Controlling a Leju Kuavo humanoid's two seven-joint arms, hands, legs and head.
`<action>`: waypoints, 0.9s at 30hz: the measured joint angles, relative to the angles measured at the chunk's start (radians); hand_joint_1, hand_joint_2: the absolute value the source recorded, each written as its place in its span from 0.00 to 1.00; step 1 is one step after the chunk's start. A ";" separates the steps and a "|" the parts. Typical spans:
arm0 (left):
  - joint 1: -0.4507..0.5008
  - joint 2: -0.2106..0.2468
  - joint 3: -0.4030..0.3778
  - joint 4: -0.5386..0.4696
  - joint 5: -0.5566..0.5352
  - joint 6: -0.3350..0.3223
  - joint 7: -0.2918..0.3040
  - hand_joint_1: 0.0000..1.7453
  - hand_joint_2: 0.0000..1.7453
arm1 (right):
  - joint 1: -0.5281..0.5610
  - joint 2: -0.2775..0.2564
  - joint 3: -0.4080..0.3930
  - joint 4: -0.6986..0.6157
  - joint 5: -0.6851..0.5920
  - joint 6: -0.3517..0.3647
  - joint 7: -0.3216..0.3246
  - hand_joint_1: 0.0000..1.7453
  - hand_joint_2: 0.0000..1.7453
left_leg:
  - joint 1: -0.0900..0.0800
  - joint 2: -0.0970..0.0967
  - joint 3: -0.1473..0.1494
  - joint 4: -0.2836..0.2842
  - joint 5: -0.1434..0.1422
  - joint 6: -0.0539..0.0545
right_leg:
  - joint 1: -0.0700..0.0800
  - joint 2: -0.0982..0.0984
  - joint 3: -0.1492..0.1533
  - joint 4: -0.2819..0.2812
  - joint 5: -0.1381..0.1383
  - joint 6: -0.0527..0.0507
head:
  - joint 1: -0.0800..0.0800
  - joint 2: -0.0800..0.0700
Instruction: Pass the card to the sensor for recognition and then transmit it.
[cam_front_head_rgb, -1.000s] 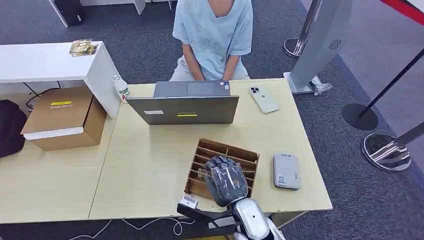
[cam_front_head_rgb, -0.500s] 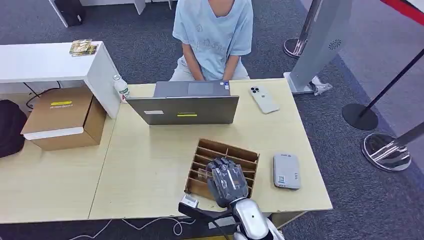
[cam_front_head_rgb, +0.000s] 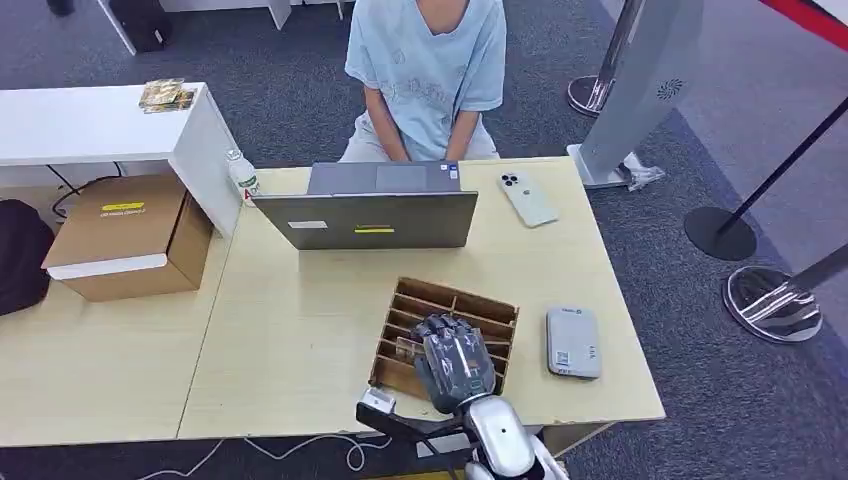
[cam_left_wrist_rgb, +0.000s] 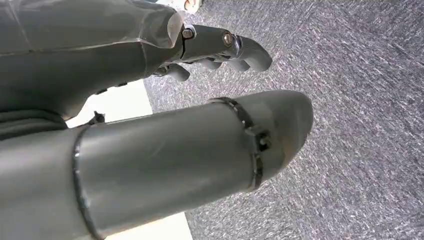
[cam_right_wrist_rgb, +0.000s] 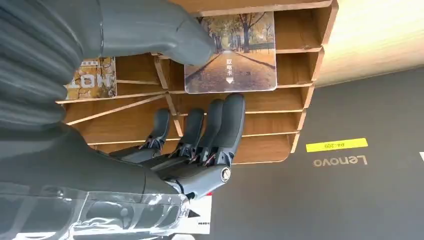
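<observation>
A wooden slotted tray (cam_front_head_rgb: 458, 301) sits near the table's front edge. My right hand (cam_front_head_rgb: 455, 362) hovers over its near half. A card (cam_right_wrist_rgb: 231, 54) printed with a tree-lined road leans in one slot. The thumb (cam_right_wrist_rgb: 165, 31) of my right hand (cam_right_wrist_rgb: 150, 125) touches the card's face near one edge, while the straight fingers (cam_right_wrist_rgb: 220, 125) lie just past its opposite edge, and the card still rests in the tray. The grey card sensor (cam_front_head_rgb: 573, 341) lies flat to the tray's right. My left hand (cam_left_wrist_rgb: 210, 100) hangs over carpet, fingers apart, holding nothing.
A person (cam_front_head_rgb: 425, 70) sits behind an open laptop (cam_front_head_rgb: 370, 215), with a phone (cam_front_head_rgb: 527, 198) beside it. Another card (cam_right_wrist_rgb: 92, 80) sits in a neighbouring slot. A cardboard box (cam_front_head_rgb: 125, 235) and a bottle (cam_front_head_rgb: 241, 175) stand at the left. Stanchion bases (cam_front_head_rgb: 775, 300) stand on the right floor.
My right hand has sunk slightly lower over the tray's near half. Nothing else has moved.
</observation>
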 joint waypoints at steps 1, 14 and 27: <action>0.000 0.000 0.000 0.000 0.000 -0.001 0.000 0.00 0.00 | 0.000 0.000 0.000 0.000 0.000 0.000 0.000 0.51 1.00 | 0.000 0.000 0.000 0.000 0.000 0.000 | 0.000 0.000 0.000 0.000 0.000 0.000 | 0.000 0.000; 0.000 0.000 0.000 0.000 0.000 -0.005 0.000 0.00 0.00 | -0.001 0.003 0.000 0.003 0.019 0.011 0.002 0.57 1.00 | 0.000 0.000 0.000 0.000 0.000 0.000 | 0.000 0.000 0.000 0.000 0.000 0.000 | 0.000 0.000; 0.000 0.000 0.000 0.000 0.000 -0.003 0.000 0.00 0.00 | -0.015 0.003 0.000 0.010 0.023 0.023 0.001 0.75 1.00 | 0.000 0.000 0.000 0.000 0.000 0.000 | 0.000 0.000 0.000 0.000 0.000 0.000 | 0.000 0.000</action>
